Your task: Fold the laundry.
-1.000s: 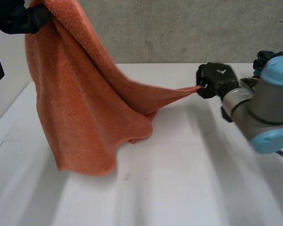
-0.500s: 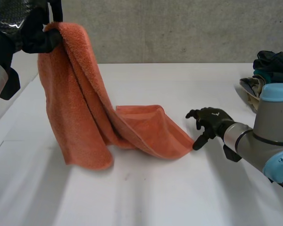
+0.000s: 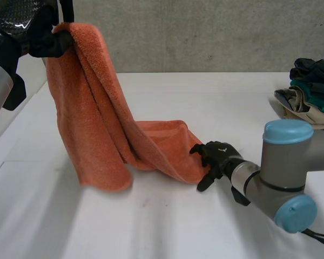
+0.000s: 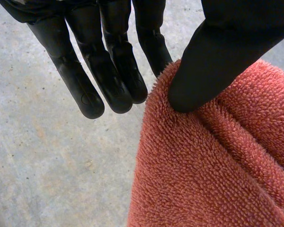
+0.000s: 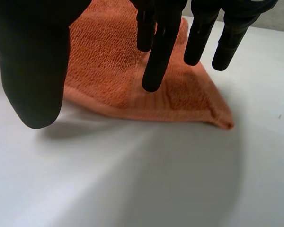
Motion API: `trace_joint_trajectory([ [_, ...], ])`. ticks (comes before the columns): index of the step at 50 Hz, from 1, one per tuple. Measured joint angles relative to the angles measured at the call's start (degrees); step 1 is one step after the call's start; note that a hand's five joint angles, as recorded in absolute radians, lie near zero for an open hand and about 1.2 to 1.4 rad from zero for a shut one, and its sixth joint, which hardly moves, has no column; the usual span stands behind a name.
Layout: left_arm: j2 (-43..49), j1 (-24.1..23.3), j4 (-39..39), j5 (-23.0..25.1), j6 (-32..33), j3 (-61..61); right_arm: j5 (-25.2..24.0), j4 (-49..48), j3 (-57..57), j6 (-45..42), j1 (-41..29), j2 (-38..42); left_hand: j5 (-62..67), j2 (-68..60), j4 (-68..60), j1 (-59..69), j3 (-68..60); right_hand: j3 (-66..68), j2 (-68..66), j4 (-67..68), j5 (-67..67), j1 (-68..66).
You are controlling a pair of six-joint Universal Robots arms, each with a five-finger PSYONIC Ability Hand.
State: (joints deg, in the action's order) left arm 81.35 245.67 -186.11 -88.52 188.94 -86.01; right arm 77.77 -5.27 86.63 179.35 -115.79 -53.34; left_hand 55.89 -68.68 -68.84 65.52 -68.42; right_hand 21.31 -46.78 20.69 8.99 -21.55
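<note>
Orange towel, head view: the orange towel (image 3: 97, 135) is hanging from 10 o'clock down to the white table (image 3: 178, 226), and its lower end is lying flat near the centre.
Left hand, head view: the left hand (image 3: 46, 39) is holding the towel's top fold high at 10 o'clock.
Right hand, head view: the right hand (image 3: 216, 156) is reaching in from 4 o'clock with its fingers spread, just beside the towel's lying corner.
Clothes pile, head view: the clothes pile (image 3: 308, 89) is sitting at 3 o'clock, well apart from the towel.
Left hand, left wrist view: the thumb (image 4: 227, 52) is pressing into the towel's (image 4: 213, 165) looped edge and pinching it, while the other fingers are pointing straight beside the cloth.
Right hand, right wrist view: the hand (image 5: 33, 61) is hanging wide open over the towel's (image 5: 109, 71) corner on the table (image 5: 156, 184), holding nothing. Whether its fingertips are touching the cloth cannot be told.
</note>
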Motion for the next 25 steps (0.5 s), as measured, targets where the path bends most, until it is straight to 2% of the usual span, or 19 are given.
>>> trace_joint_trajectory([
  [9,-0.01,-0.21,0.08,-0.14,-0.08,1.14,10.16,-2.39,1.38,12.4,-5.87,-0.39,0.0,0.0,0.0,0.0,0.0,-5.48,0.0,-4.37,-4.66,4.54],
  [17,-0.34,-0.58,0.18,-0.38,-0.25,1.87,12.46,-5.24,-3.14,21.4,-9.55,3.62,0.0,0.0,0.0,0.0,-0.02,-3.91,0.6,-3.01,-2.71,3.24],
  [19,-0.51,-0.78,0.2,-0.48,-0.38,2.04,12.62,-6.61,-4.38,22.01,-9.66,4.49,0.0,0.0,0.0,0.0,-0.02,18.56,-13.05,17.94,18.59,-19.44],
  [21,-0.64,-0.94,0.21,-0.56,-0.51,2.18,12.89,-8.3,-5.12,22.13,-9.33,4.79,0.0,0.0,0.0,0.0,-0.02,38.65,-20.38,39.2,40.04,-40.01],
  [23,-0.7,-1.0,0.24,-0.66,-0.6,2.25,13.32,-10.17,-5.26,21.84,-8.18,4.19,0.0,0.0,0.0,0.0,-0.02,45.16,-20.77,45.86,46.4,-44.27],
  [25,-0.72,-0.97,0.29,-0.81,-0.64,2.22,13.57,-11.82,-4.97,20.88,-6.3,2.71,0.0,0.0,0.0,0.0,-0.02,46.5,-20.77,47.5,47.03,-44.27],
])
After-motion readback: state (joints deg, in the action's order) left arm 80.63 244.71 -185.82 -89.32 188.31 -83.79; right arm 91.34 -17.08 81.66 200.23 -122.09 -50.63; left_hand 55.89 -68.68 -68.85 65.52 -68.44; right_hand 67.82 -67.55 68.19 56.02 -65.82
